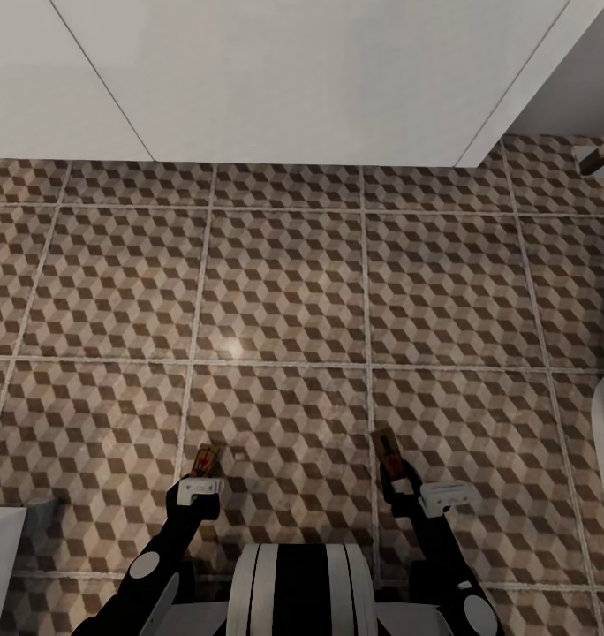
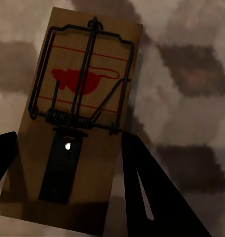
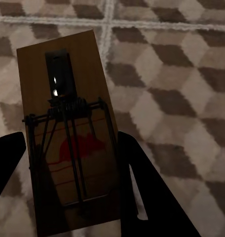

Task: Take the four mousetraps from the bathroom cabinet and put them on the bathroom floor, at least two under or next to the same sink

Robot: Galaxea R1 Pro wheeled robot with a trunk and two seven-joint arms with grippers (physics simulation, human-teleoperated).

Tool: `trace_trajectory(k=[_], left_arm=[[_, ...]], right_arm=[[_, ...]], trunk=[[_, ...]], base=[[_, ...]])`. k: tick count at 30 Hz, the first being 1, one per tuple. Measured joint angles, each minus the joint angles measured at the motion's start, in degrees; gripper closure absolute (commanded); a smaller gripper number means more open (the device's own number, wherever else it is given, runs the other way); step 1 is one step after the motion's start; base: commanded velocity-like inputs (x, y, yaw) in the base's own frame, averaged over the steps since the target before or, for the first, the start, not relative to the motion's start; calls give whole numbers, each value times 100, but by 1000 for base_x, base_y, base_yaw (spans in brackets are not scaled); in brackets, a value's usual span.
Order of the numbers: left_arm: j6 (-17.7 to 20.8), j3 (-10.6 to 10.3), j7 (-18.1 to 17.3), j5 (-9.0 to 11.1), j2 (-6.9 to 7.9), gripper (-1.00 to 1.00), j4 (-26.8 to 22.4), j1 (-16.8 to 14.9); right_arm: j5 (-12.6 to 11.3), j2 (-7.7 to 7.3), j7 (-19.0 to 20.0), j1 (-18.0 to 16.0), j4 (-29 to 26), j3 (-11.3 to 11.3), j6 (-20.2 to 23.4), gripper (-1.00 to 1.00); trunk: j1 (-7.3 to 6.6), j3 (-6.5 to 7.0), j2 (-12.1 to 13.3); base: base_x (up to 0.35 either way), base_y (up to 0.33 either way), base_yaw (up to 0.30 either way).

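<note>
Head view: left pincer (image 1: 201,475) grips one mousetrap (image 1: 204,459), right pincer (image 1: 397,478) another mousetrap (image 1: 386,444), above bathroom floor (image 1: 284,291).

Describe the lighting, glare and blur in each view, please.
Head view: even light, with a small pale glare spot on the floor; distant edges look soft. Left wrist view: the mousetrap is sharp, but the tiles behind are blurred and its lower part lies in shadow. Right wrist view: the other mousetrap is dim and shadowed, with a small glint on its metal; the floor is brighter.

Open bathroom floor (image 1: 284,291) lies ahead, bounded by the white unit (image 1: 275,79) at the far edge.
</note>
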Motion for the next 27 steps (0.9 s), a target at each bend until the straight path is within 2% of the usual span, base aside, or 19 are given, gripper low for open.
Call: trace_trajectory(k=[5,8,27], left_arm=[[0,-2,0,0,-6,100,13,0],[0,-1,0,0,-7,100,14,2],[-8,-2,-8,0,2,100,-19,0]], right_arm=[[7,149,-67,0,-23,0,15,100],[8,181,-79,0,-25,0,19,100],[16,197,-85,0,-26,-1,8,100]], trunk=[[0,-2,0],[0,-2,0],[0,-2,0]], base=[[0,0,-43],[0,0,-26],[0,0,-2]])
